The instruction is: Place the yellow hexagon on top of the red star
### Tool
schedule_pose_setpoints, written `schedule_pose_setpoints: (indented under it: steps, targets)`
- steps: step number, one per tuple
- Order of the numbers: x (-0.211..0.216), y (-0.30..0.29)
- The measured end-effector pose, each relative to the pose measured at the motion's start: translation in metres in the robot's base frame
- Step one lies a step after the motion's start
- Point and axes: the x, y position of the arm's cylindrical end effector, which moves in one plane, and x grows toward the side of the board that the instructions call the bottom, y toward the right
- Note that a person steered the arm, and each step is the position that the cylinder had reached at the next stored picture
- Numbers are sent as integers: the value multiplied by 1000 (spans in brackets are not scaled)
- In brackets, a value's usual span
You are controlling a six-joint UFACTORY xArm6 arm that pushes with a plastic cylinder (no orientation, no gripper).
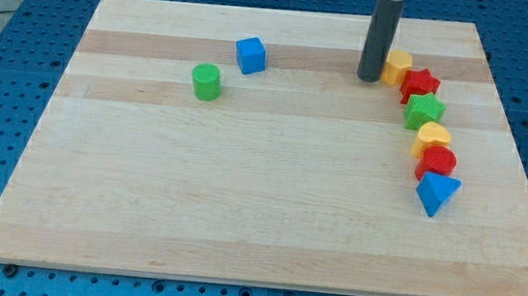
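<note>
The yellow hexagon (397, 65) sits at the upper right of the wooden board (238, 214). It touches the red star (421, 83), which lies just below and to its right. My tip (369, 78) rests on the board right against the yellow hexagon's left side. The rod rises straight up from there to the view's top.
Below the red star, a curved chain runs down: a green star (425, 110), a yellow heart-like block (432, 137), a red round block (437, 162), a blue triangle (436, 193). A blue cube (251, 55) and a green cylinder (207, 81) stand at upper left.
</note>
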Motion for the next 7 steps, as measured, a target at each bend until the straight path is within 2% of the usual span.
schedule_pose_setpoints:
  steps: [7]
  targets:
    - [-14, 26]
